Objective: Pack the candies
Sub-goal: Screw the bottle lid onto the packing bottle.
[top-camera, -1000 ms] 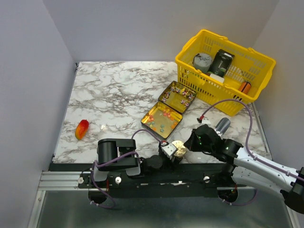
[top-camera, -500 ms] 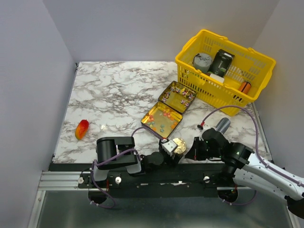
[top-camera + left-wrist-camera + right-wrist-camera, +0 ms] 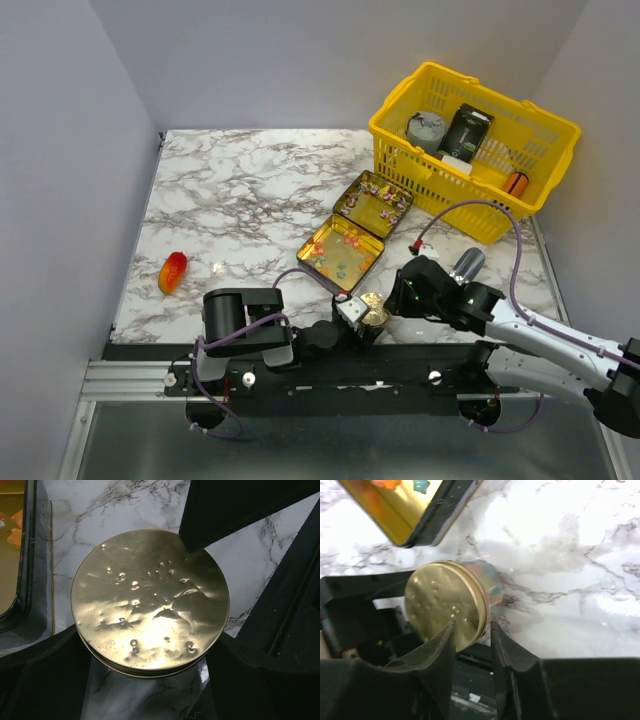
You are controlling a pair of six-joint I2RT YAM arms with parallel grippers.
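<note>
Right gripper [image 3: 472,640], jaws parted and clamping nothing, straddles the rim of the gold lid [image 3: 150,600]. To unscrew cleanly, it should probably close square across that lid while the left gripper [image 3: 362,316], clenched on the round jar [image 3: 489,582] beneath, resists the twist. Right arm lies low, reaching left along the near table edge. Open hinged tin [image 3: 315,233], just beyond the jar, holds the candies [image 3: 343,250].

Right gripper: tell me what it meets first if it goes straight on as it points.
Probably the gold lid that the left gripper holds. The right gripper points at the lid's lower edge, though depth is unclear.
</note>
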